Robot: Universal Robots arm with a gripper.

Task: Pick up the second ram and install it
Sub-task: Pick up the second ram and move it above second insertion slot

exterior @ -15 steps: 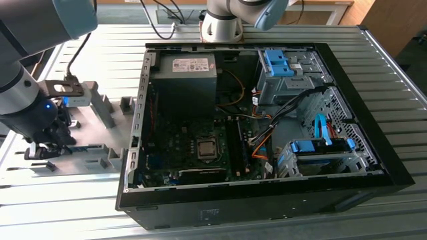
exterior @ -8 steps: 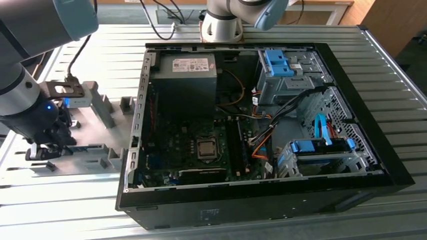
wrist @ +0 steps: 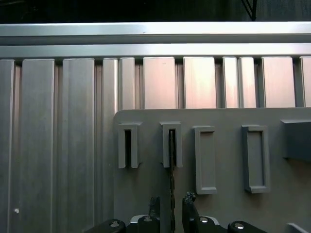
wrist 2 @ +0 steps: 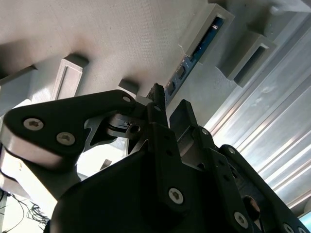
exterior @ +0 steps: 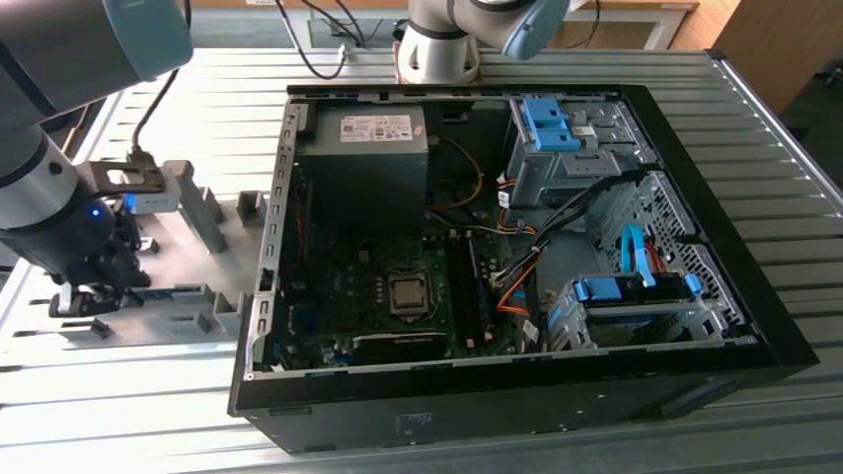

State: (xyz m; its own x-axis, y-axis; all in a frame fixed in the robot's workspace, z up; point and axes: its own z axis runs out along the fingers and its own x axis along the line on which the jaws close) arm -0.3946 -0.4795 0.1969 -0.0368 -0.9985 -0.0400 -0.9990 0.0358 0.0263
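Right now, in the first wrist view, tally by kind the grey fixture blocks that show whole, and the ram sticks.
Narrow-slot blocks: 2
Wide hollow blocks: 2
Ram stick: 1
Total: 5

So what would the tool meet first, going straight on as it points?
Likely the second ram, on edge midway across the tool; its fingertips straddle it and would reach the grey fixture plate. Depth unclear.

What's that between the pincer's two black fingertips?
The second ram, on edge; in the first wrist view it runs from its grey fixture block to between the open pincer's fingertips.
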